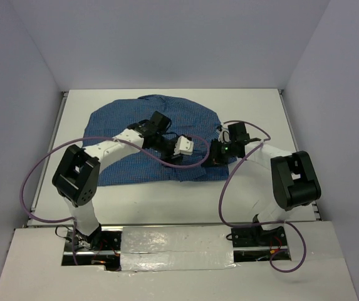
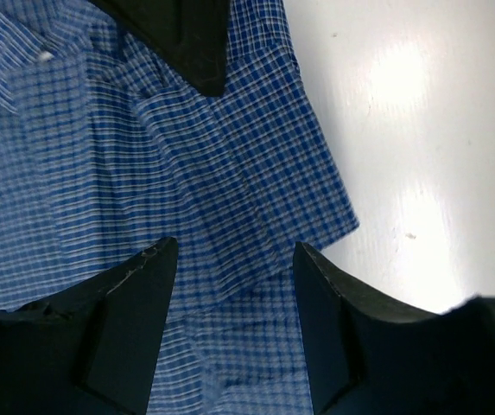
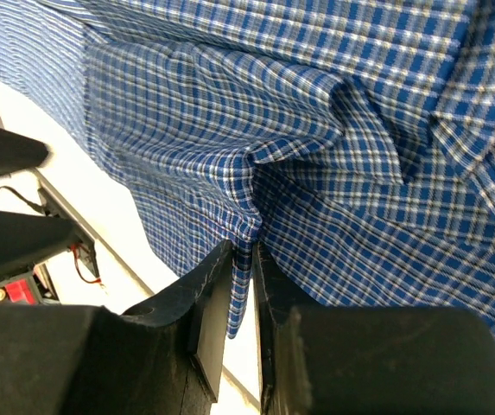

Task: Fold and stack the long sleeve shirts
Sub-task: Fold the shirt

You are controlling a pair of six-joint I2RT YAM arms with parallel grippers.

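A blue checked long sleeve shirt (image 1: 141,119) lies spread and rumpled over the back middle of the white table. My left gripper (image 1: 188,150) hovers over its right part. In the left wrist view that gripper (image 2: 236,246) is open, with only flat shirt cloth (image 2: 100,173) below the gap and a cloth edge beside bare table. My right gripper (image 1: 217,153) sits at the shirt's right edge. In the right wrist view it (image 3: 243,251) is shut on a thin fold of the shirt (image 3: 316,130), and the cloth puckers up from the pinch.
Bare white table (image 1: 166,200) lies between the shirt and the arm bases. Purple cables (image 1: 226,188) loop from both arms over the table. Grey walls close the left, back and right sides. A black wedge-shaped part (image 2: 199,43) juts in at the top of the left wrist view.
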